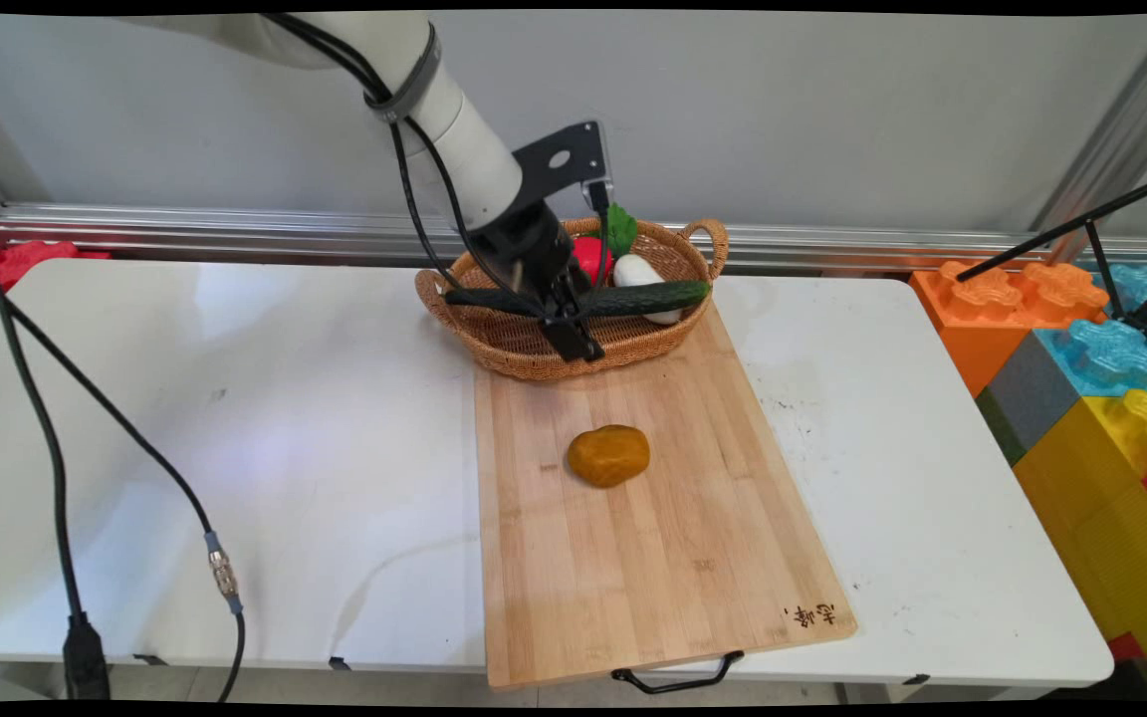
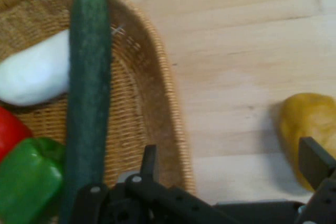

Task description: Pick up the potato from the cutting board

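A white robot arm reaches down over a woven basket [image 1: 524, 370] at the back of a white bench [image 1: 235, 418]. The gripper [image 1: 575, 344] hangs above the basket's near rim. Its jaws are spread wide and grasp nothing; in the hand view the rim runs between them.

A long dark green cucumber [image 1: 655, 297] lies across the top of the basket, reaching from one end nearly to the other, right behind the jaws. Under it in the basket sit a white vegetable [image 1: 638, 271], a red vegetable [image 1: 588, 257] and something green [image 1: 621, 227].

The basket rests on the far end of a wooden cutting board [image 1: 653, 558]. An orange-brown rounded lump [image 1: 608, 455], perhaps a potato, lies on the board in front of the basket, well apart from it.

The risk, as I judge it: the jaws straddle the rim, so a straight descent could strike the wicker and tip or shove the light basket. The cucumber is perched high and looks easy to nudge over the edge.
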Available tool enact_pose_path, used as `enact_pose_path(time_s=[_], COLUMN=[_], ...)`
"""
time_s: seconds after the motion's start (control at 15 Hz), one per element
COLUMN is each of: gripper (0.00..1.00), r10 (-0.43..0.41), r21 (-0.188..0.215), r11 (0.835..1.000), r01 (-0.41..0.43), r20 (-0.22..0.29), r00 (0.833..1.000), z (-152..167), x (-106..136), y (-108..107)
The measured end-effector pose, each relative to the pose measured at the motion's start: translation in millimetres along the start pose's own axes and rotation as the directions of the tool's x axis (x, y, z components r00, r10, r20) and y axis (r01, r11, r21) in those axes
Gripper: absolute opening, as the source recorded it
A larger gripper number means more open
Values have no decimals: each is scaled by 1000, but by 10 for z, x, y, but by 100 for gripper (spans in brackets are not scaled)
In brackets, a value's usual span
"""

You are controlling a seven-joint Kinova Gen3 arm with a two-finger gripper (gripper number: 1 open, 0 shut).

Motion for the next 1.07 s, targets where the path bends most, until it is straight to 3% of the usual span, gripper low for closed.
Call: enact_pose_path(time_s=[0.33, 0.73, 1.07], gripper=[100, 100, 100], r10=[-106, -148, -172], r21=[-65, -136, -129], r11=[992, 979, 977], r01=[106, 149, 171], r20=[15, 18, 10], r00=[994, 989, 985], z=[93, 313, 569], x=[-58, -171, -276], y=[289, 505, 534])
